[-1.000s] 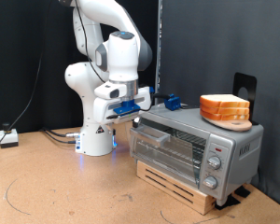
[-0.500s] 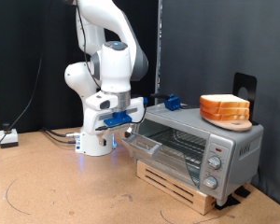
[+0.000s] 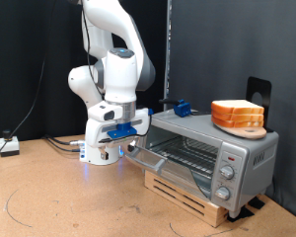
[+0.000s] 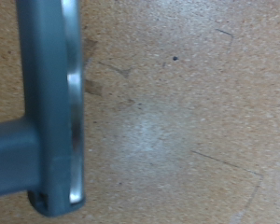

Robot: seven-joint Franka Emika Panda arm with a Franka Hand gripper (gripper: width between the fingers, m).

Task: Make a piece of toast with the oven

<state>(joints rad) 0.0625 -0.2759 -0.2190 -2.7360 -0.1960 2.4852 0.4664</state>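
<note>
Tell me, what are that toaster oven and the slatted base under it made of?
The oven looks like brushed silver metal: a dull grey sheen on its top and knob panel, with a glass door hanging partly open by the robot's hand. The base seems to be pale unfinished wood, light tan and matte, though its grain is too small to confirm.

The white arm (image 3: pixel 109 59) is rising from its base, bending over at the elbow and reaching down, with its gripper (image 3: pixel 128 141) hanging low just left of the exterior view's centre.
</note>
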